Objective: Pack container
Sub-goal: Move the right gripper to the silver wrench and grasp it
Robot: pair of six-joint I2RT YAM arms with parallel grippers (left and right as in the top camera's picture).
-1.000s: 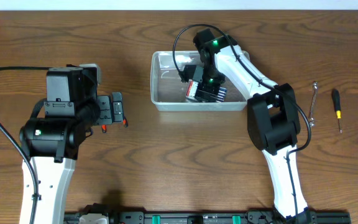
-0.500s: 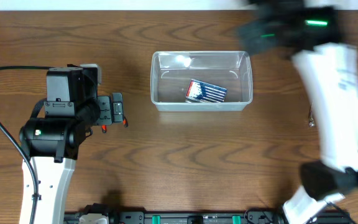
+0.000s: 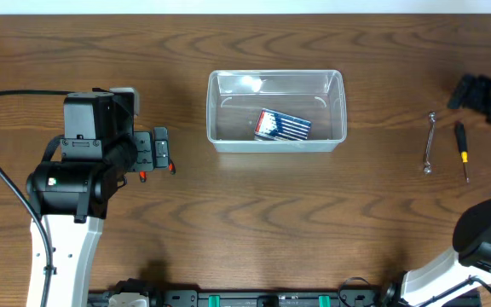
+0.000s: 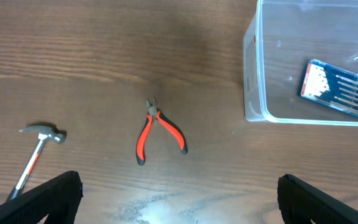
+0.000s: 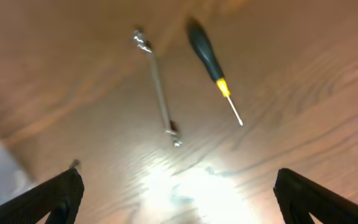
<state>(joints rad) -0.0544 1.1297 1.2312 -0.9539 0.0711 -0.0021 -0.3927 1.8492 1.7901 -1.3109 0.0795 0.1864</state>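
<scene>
Container [image 3: 214, 111] at 12 o'clock on worktop [image 3: 271, 222], blue box [image 3: 283, 126] inside; left hand [image 4: 179, 199] at 9 o'clock, spread apart, above pliers [image 4: 160, 130]; right hand [image 5: 178, 193] at 3 o'clock, spread apart, near wrench [image 5: 158, 87].

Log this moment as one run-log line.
container: blue case inside | left gripper: open, empty, above red pliers | right gripper: open, empty, near wrench and screwdriver
</scene>
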